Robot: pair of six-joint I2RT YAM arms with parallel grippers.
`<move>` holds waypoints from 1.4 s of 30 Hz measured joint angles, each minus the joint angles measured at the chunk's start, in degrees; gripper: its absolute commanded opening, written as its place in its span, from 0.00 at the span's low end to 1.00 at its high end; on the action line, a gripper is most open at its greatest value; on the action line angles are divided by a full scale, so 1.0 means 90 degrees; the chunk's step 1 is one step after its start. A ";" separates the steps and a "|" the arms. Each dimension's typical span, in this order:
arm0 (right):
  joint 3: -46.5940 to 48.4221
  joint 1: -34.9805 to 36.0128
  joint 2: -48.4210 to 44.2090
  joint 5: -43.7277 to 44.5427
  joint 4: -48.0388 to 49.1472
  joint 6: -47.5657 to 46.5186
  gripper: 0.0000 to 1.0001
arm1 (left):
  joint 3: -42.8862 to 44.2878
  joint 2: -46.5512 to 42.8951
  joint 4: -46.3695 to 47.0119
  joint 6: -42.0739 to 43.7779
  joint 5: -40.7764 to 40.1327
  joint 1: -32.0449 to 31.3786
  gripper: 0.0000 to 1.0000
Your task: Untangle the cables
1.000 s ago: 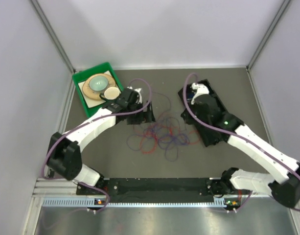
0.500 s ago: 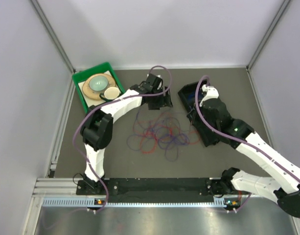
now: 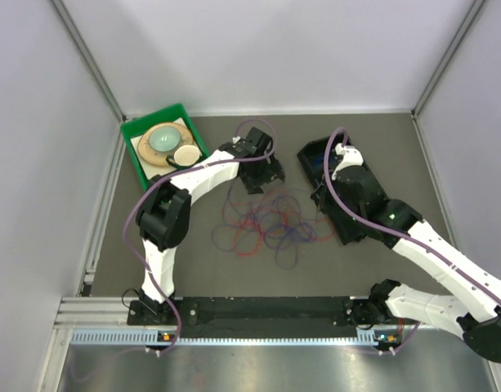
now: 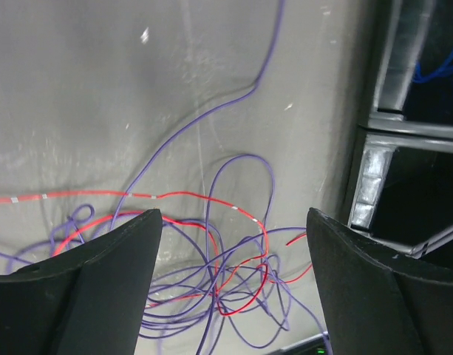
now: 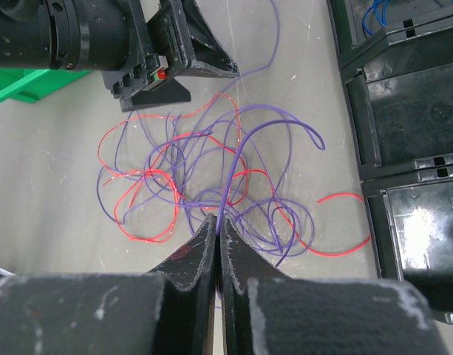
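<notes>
Some blue wire (image 5: pixel 380 11) already sits in the black box (image 5: pixel 411 103), but the cables (image 3: pixel 266 224) lie knotted, red and purple, on the worktop (image 3: pixel 356 269). The right jaws pinch a purple strand (image 5: pixel 285 123); the left jaws hang spread above the worktop.

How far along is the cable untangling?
Early days. One blue wire already sits in the black tray. The right claw is shut on a purple wire; the left claw hangs open above the worktop. The red and purple tangle is left to separate.
</notes>
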 measured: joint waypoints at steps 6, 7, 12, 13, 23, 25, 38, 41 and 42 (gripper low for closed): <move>-0.0005 0.0000 0.0027 -0.0046 -0.0007 0.0000 0.00 | -0.0134 0.0000 0.0002 -0.0755 0.0109 0.0000 0.82; -0.0005 0.0000 0.0032 -0.0053 -0.0007 0.0002 0.00 | -0.0134 0.0000 0.0034 -0.0833 0.0136 0.0000 0.81; -0.0095 0.0000 0.0044 -0.0090 0.0024 0.0005 0.00 | -0.0126 0.0097 0.0216 -0.1122 0.0379 0.0000 0.80; -0.0124 0.0000 0.0046 -0.0097 0.0029 0.0010 0.00 | -0.0121 0.0148 0.0233 -0.1173 0.0435 0.0000 0.79; -0.0141 0.0000 0.0053 -0.0124 0.0019 0.0051 0.00 | -0.0131 0.0491 0.0444 -0.1491 0.0561 0.0000 0.49; -0.0141 0.0000 0.0053 -0.0124 0.0017 0.0049 0.00 | -0.0129 0.0493 0.0500 -0.1554 0.0534 0.0000 0.24; -0.0090 0.0000 0.0053 -0.0063 -0.0070 0.0015 0.00 | -0.0260 0.0301 0.0464 -0.1081 0.0146 0.0146 0.00; 0.0226 -0.0002 0.0053 0.0005 -0.0291 -0.0124 0.00 | -0.0753 -0.0469 0.0350 -0.0716 -0.0338 0.0403 0.00; 0.0415 -0.0002 0.0056 0.0034 -0.0345 -0.0197 0.00 | -0.0879 -0.0799 0.0270 -0.0563 -0.0542 0.0495 0.00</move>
